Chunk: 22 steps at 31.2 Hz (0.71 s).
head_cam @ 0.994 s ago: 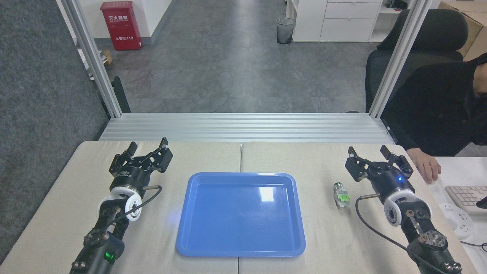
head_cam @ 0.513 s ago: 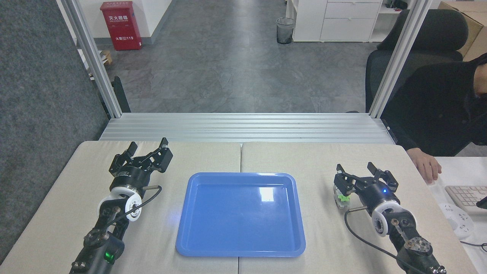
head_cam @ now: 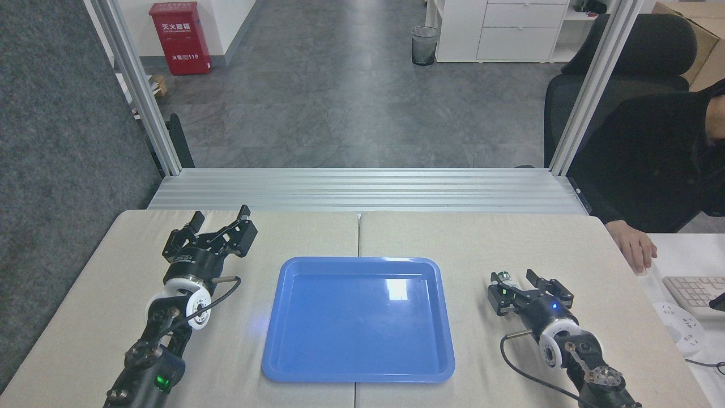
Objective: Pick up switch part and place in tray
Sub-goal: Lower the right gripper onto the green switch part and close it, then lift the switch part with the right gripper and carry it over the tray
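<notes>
This is an office used as a robot test space: beyond the aluminium frame [head_cam: 141,96] around the beige bench [head_cam: 481,238] lie grey flooring, white drawer cabinets [head_cam: 521,28], a wastebasket [head_cam: 424,45], a red fire-extinguisher box [head_cam: 180,38], and right of the frame a seated person [head_cam: 662,164] at a keyboard [head_cam: 692,294].

The tray [head_cam: 358,320] lies mid-worktop near the front edge. My left gripper [head_cam: 218,222] is left of it; my right gripper [head_cam: 518,286] and the switch part [head_cam: 503,279] right.
</notes>
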Motion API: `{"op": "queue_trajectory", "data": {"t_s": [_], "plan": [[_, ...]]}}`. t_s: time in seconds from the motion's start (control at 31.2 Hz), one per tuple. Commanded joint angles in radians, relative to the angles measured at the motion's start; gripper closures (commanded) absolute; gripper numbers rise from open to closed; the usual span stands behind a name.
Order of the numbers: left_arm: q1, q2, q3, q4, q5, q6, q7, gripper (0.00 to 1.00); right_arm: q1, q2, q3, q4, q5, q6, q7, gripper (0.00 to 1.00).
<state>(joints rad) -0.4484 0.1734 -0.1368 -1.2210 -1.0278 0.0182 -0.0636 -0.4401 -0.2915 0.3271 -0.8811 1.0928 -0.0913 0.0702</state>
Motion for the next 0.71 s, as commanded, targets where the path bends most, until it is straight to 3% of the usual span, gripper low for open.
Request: {"op": "queue_trajectory", "data": {"t_s": [0.0,0.51,0.67], "plan": [[0.000,0.000,0.000,0.000,0.000,0.000,0.001,0.00,-0.002,0.018,0.076,0.111,-0.001,-0.001,-0.001,0.30],[-0.001,0.000,0.000,0.000,0.000,0.000,0.001,0.00,-0.006,0.032,0.052,0.094,-0.021,0.025,-0.013,0.81],[0.000,0.000,-0.001,0.000,0.000,0.000,0.001,0.00,-0.006,0.064,-0.120,-0.082,-0.108,0.016,0.005,0.85]]}}
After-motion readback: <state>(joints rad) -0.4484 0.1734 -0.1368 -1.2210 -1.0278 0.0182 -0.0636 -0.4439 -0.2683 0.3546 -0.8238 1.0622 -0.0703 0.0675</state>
